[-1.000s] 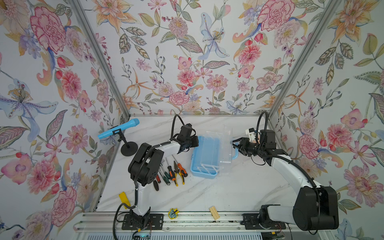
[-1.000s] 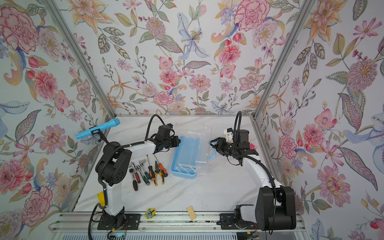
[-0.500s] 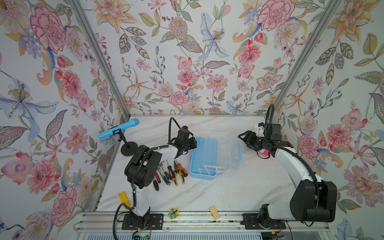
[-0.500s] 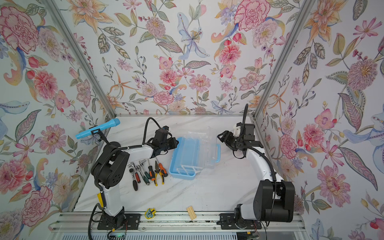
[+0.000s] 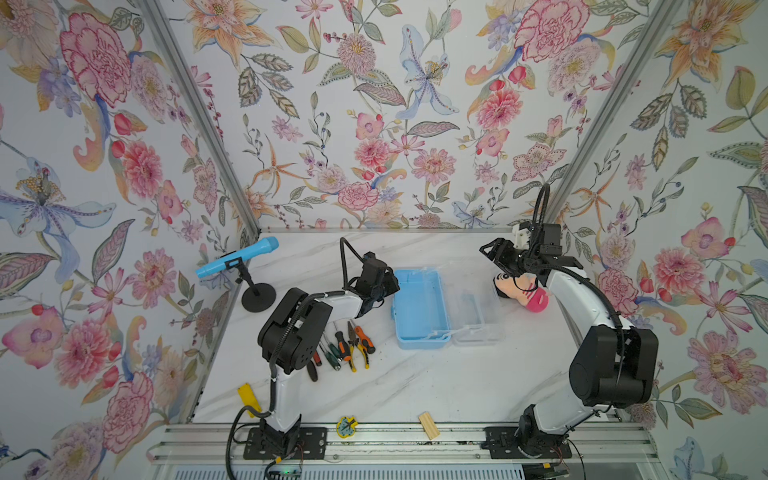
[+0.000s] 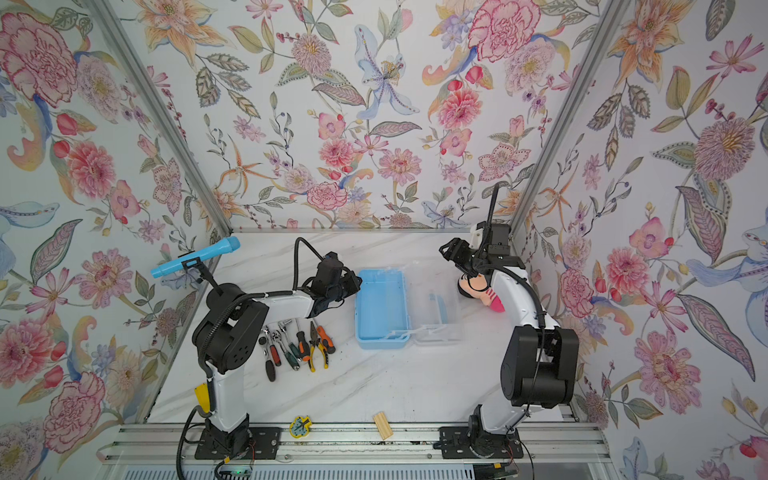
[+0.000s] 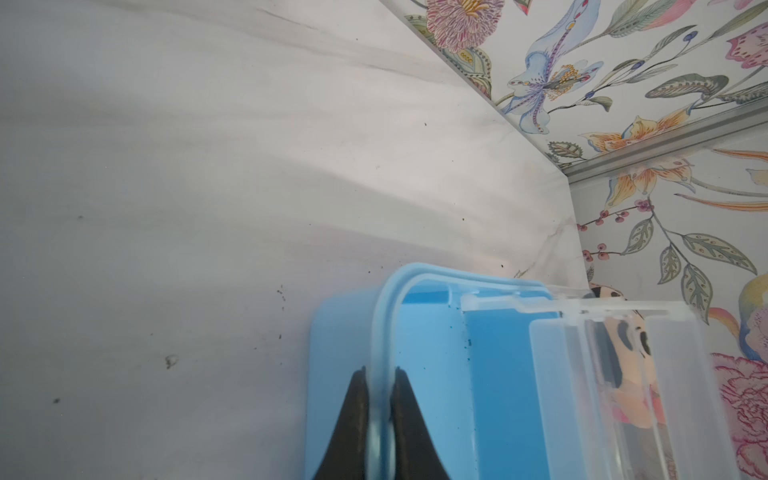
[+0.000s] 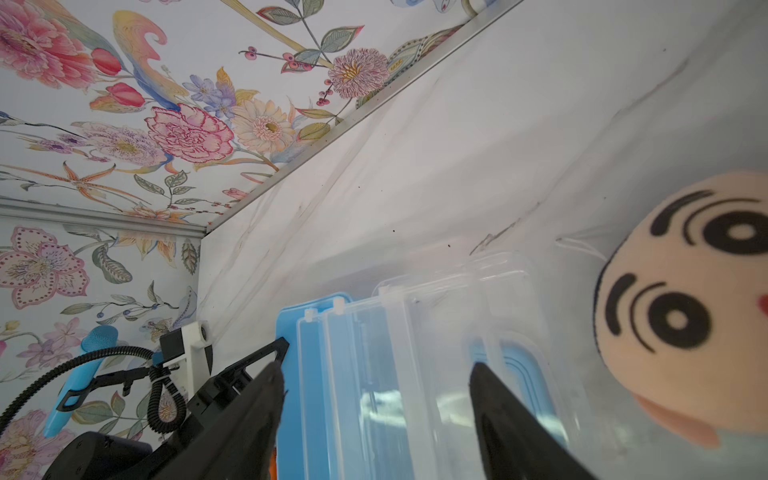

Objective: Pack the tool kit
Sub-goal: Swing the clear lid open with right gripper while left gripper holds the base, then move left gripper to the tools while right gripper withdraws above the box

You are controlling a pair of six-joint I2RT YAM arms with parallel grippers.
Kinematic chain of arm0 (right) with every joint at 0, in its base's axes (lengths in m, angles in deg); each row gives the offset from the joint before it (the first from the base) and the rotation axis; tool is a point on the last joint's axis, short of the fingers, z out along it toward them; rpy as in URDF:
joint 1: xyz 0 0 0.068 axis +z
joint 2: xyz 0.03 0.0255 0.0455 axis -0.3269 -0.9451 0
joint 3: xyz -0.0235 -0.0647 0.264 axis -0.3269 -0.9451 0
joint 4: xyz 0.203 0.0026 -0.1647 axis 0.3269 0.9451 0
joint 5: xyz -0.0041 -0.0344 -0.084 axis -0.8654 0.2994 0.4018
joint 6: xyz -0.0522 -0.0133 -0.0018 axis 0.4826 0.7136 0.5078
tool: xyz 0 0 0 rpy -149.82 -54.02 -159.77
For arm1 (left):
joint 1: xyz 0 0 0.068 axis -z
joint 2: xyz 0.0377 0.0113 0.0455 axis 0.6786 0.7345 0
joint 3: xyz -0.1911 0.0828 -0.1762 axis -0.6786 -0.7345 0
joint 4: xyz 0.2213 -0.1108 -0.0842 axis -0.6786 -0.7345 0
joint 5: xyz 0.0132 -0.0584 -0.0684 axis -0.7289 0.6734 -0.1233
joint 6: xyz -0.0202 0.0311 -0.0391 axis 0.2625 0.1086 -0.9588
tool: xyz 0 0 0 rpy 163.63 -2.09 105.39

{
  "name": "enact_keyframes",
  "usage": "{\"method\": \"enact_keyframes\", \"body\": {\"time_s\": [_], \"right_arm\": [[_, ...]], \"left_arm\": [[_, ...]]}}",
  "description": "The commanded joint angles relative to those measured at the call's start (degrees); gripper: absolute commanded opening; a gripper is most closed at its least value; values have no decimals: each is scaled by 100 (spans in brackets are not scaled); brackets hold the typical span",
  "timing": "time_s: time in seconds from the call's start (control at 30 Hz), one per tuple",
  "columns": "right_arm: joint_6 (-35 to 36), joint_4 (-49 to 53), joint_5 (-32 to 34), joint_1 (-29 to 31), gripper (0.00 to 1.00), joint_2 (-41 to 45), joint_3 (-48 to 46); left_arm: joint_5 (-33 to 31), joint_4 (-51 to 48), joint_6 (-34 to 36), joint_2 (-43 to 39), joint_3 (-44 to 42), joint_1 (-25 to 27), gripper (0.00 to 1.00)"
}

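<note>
The box sits mid-desk with its clear lid folded flat on the side away from the tools, probably so the tray lies open to whatever gets carried in. The tools lie in a row just beside the left arm, none yet in the box. The left claw is pinched tight on the box's near rim, which looks like bracing to keep the light plastic from sliding. The right claw is spread wide and holds nothing; it hangs above the lid's far end, near a doll lying just beside the lid. Only the left wrist view shows the rim squeezed between the fingers; in both top views the wrist hides that contact. Only the right wrist view shows the clear gap between that claw's tips. The full row of tools appears only in the top views.
</note>
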Motion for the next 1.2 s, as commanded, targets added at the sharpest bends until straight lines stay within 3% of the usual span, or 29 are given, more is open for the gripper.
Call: {"method": "enact_keyframes", "body": {"time_s": [0.0, 0.2, 0.27, 0.33, 0.4, 0.5, 0.73, 1.17], "right_arm": [[193, 180, 131, 3, 71, 266, 195], [290, 218, 304, 595, 71, 808, -204], [367, 299, 424, 865, 71, 1020, -309], [430, 424, 687, 1173, 71, 1258, -400], [466, 493, 889, 1439, 70, 1480, -532], [540, 581, 1234, 1865, 67, 1775, -753], [766, 843, 1932, 2874, 58, 1786, -893], [848, 436, 1522, 3221, 58, 894, -921]], "left_arm": [[-230, -165, -6, 194, 171, 36, 0], [-312, -809, 863, -81, 388, 12, 0], [-525, -1089, 1164, -292, 410, 21, 36], [-805, -1420, 1428, -557, 454, 9, 52], [-967, -1708, 1614, -812, 478, -8, 63], [-1253, -2156, 1867, -1318, 326, -69, 69], [-2244, -3133, 1800, -3132, -1016, -220, 71], [-2583, -5345, 189, -5779, -3256, -818, 58]]}}
